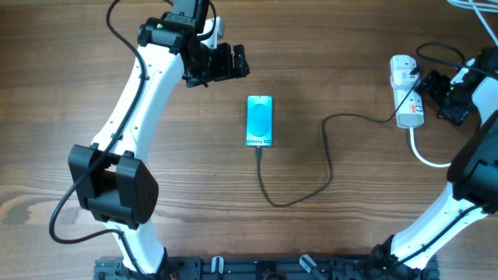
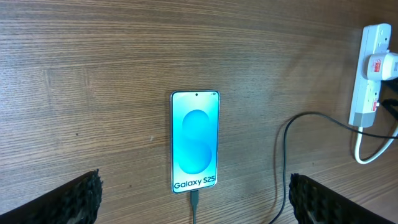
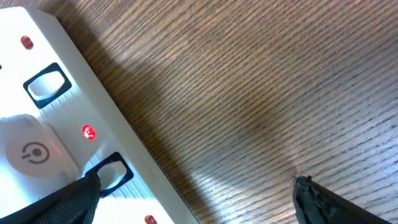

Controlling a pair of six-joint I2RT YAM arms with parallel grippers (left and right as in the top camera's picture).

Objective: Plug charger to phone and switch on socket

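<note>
Gaping wide, the right gripper [image 3: 198, 180] is held with the socket [image 3: 25, 93] at one fingertip [image 3: 74, 196]; judged light and slidable, it is best pressed on its rocker [image 3: 107, 173].

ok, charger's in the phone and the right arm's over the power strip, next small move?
Probably lift the right fingers clear of the white plastic power strip. The red lamp beside its white plug glows brighter than the other two, so the strip seems switched on already, and the thin black charger cable meets the slim cyan-screened phone's bottom edge.

Socket [image 3: 93, 106] partly beyond left edge
</note>
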